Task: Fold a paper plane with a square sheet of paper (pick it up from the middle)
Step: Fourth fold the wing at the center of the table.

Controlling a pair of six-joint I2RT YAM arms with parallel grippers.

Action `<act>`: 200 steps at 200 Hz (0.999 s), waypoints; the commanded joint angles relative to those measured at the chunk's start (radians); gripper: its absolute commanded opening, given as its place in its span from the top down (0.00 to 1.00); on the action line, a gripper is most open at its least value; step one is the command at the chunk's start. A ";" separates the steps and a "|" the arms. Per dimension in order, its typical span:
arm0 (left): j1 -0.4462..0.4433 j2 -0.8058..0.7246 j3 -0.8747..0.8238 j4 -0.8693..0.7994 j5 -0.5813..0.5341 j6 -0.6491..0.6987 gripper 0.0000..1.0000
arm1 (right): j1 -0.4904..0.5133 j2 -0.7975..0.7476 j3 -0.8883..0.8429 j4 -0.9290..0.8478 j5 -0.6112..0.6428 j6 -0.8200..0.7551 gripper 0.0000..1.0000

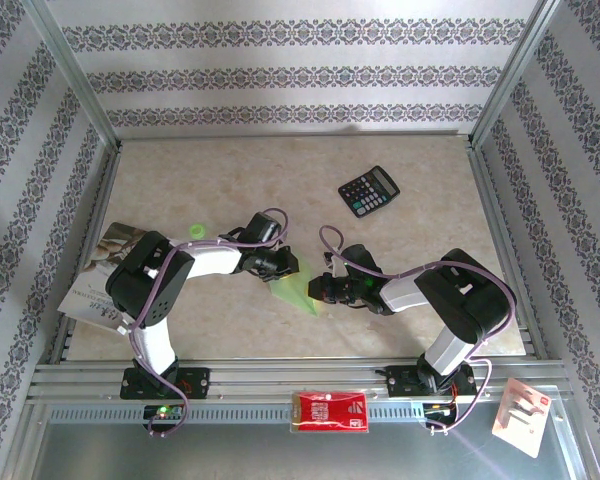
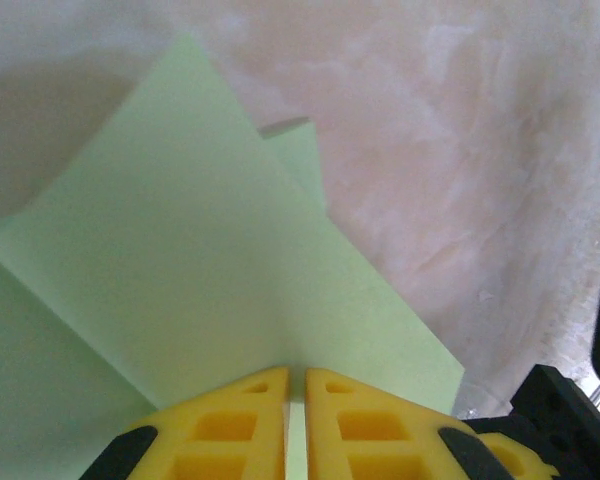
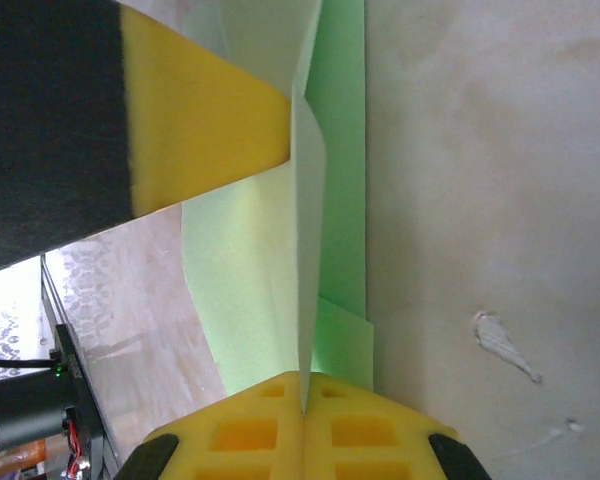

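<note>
The light green sheet of paper is folded into layered flaps and rests on the table between my two grippers. My left gripper presses against it from the left. In the left wrist view its yellow fingertips stand nearly together with a thin strip of the paper showing between them. My right gripper holds it from the right. In the right wrist view its jaws are shut on an upright folded edge of the paper. A yellow pad of the left gripper presses the same edge farther up.
A black calculator lies at the back right of the table. A tiny green dot sits left of centre, and a booklet lies at the left edge. A red-and-white packet rests on the front rail.
</note>
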State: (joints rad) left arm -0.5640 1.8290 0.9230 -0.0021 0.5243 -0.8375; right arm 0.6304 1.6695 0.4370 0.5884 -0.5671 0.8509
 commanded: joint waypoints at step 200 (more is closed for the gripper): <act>0.030 0.053 -0.098 0.002 -0.015 0.058 0.93 | 0.022 -0.091 0.039 -0.133 0.079 -0.003 0.87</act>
State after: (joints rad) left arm -0.5411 1.8355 0.8696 0.0872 0.5709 -0.8104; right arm 0.6395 1.6192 0.4629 0.4885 -0.5228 0.8646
